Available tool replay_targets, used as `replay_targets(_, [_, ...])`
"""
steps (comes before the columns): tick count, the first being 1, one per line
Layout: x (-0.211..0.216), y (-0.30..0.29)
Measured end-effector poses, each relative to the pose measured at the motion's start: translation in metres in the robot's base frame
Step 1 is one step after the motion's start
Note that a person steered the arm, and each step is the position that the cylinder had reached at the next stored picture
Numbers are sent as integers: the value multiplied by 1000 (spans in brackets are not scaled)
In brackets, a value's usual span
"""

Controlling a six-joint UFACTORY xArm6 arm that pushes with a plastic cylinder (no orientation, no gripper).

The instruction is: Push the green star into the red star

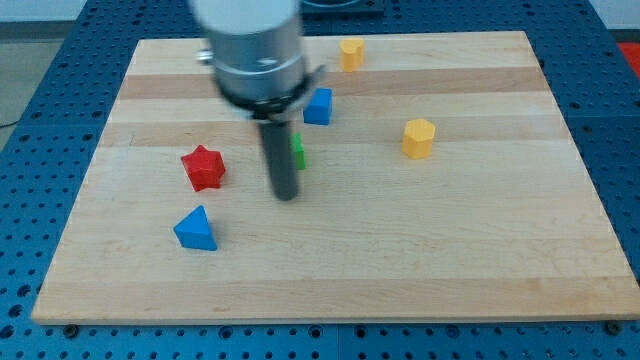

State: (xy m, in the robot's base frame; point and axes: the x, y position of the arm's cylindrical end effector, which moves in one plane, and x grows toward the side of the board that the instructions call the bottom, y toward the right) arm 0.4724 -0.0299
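The red star lies on the wooden board left of centre. The green star is mostly hidden behind my rod; only a green sliver shows at the rod's right side. My tip rests on the board just below and left of the green star, to the right of the red star and apart from it.
A blue triangle block lies below the red star. A blue cube sits above the green star. A yellow hexagonal block is at the right and a small yellow block near the top edge.
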Motion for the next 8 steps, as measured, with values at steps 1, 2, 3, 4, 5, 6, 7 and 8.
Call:
replay_targets(1, [-29,37])
replay_targets(2, [-54,5])
replay_targets(3, [-56,-31])
replay_targets(4, [-43,-59])
replay_targets(5, [-40,-41])
replay_targets(6, [-4,-18])
replay_targets(7, [-1,-28])
replay_targets(8, [-11,-43])
